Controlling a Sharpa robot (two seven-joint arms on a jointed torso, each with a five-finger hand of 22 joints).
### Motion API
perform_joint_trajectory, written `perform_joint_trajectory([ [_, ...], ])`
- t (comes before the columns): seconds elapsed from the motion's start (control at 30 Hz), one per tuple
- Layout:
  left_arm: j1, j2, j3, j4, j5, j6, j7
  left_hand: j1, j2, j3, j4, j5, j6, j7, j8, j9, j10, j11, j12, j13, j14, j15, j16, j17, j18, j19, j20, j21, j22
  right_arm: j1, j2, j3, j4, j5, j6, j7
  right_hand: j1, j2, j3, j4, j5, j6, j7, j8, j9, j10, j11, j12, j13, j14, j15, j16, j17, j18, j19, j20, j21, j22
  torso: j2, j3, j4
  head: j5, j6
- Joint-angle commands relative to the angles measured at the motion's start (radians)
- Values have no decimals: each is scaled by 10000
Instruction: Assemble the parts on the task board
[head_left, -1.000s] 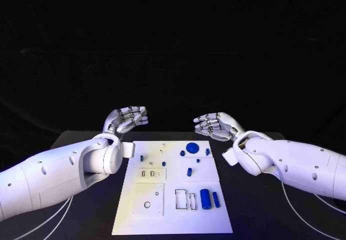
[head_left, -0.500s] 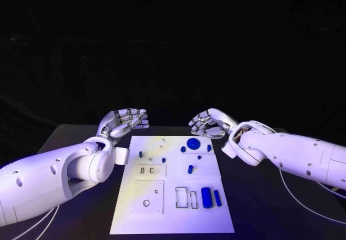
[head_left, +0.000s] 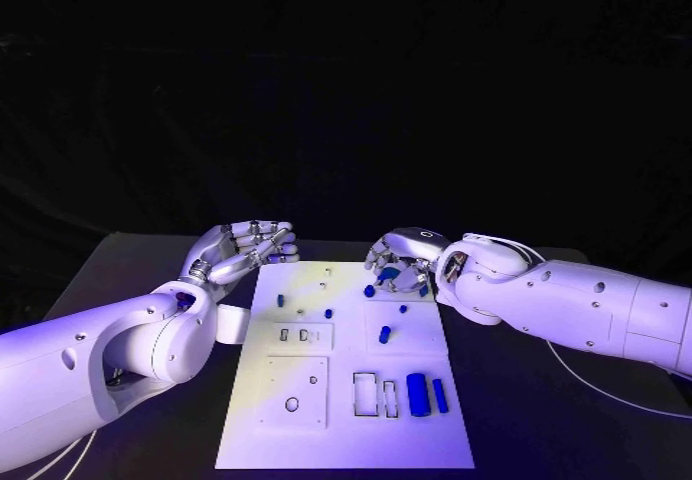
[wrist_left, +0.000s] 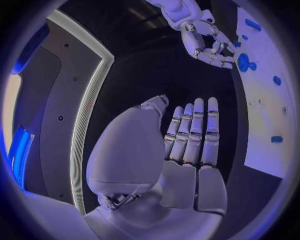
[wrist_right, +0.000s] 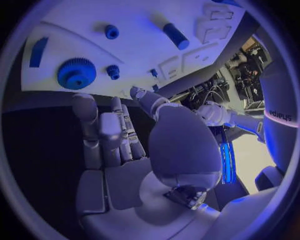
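Over the white task board's (head_left: 346, 440) far edge, my empty, curled right hand (head_left: 400, 268) hovers directly above the blue toothed gear (wrist_right: 76, 73); my open left hand (head_left: 238, 252) waits farther off.

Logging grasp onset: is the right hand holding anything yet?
No. The right hand hovers over the blue round gear, palm empty in its wrist view.

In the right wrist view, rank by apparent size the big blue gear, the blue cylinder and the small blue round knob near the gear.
1. Large blue toothed gear.
2. Blue cylinder, though it lies farther from the camera, so this is unsure.
3. Small blue round knob, clearly smallest.
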Motion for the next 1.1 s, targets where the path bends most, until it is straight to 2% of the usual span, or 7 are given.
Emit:
perform_joint_trajectory([
  [0.03, 35, -18, 18, 74, -35, 294, -20, -19, -101, 45, 11, -36, 77, 146, -39, -8, 70, -11, -32, -12, 2, 47, -34, 13, 142, 57, -25, 53, -3, 10, 57, 6, -8, -1530, 534, -643, 47, -110, -51, 90, -33, 16, 62, -83, 61, -245, 50, -28, 7, 266, 134, 822, 822, -166, 147, 53, 738, 935, 182, -50, 45, -48, -2],
  [0.3, 49, -34, 24, 105, -16, 315, -52, -35, -111, 51, 14, -37, 75, 150, -45, -10, 71, -7, -48, -12, -3, 50, -45, 16, 142, 72, -28, 58, -4, 4, 186, 4, -135, -1863, 780, -765, 111, -117, -124, 111, -29, 2, 103, -121, 105, -474, 98, -48, 0, 240, 179, 1185, 1147, -222, 198, 122, 1138, 1455, 279, -81, 78, -107, -21],
  [0.33, 50, -36, 25, 109, -15, 316, -58, -54, -116, 57, 18, -37, 73, 157, -51, -12, 71, -3, -62, -11, -4, 52, -55, 19, 142, 88, -31, 64, -5, 2, 196, 3, -150, -1876, 810, -775, 105, -126, -163, 126, -24, -2, 111, -131, 115, -499, 97, -40, 7, 254, 190, 1314, 1286, -264, 315, 134, 1354, 1758, 285, -83, 81, -110, -32],
  [0.6, 53, -50, 27, 108, -14, 314, -88, -68, -124, 61, 19, -37, 70, 164, -57, -15, 70, 1, -76, -11, -5, 53, -62, 22, 142, 99, -33, 68, -6, -24, 281, -1, -249, -1918, 901, -802, 141, -77, -187, 161, -7, 45, 93, -132, 157, -465, 96, -14, 42, 327, 197, 1732, 1761, -358, 548, 159, 1828, 2418, 327, -110, 176, -175, -64],
  [0.83, 55, -54, 28, 96, -13, 329, -116, -68, -124, 61, 19, -37, 70, 164, -57, -15, 70, 1, -76, -11, -5, 53, -62, 22, 142, 99, -33, 68, -6, -45, 381, -3, -313, -1917, 882, -808, 173, 34, -89, 221, -16, 169, 48, -91, 214, -330, 50, 7, 84, 366, 182, 2011, 2057, -424, 712, 157, 2178, 2905, 422, -120, 203, -187, 7],
  [1.1, 59, -52, 30, 88, -12, 354, -144, -68, -124, 61, 19, -37, 70, 164, -57, -15, 70, 1, -76, -11, -5, 53, -62, 22, 142, 99, -33, 68, -6, -87, 488, -9, -425, -1905, 887, -802, 179, 132, 131, 310, -43, 367, -46, -3, 301, -49, -25, 36, 138, 395, 127, 2255, 2308, -530, 981, 121, 2646, 3586, 490, -132, 225, -176, -14],
])
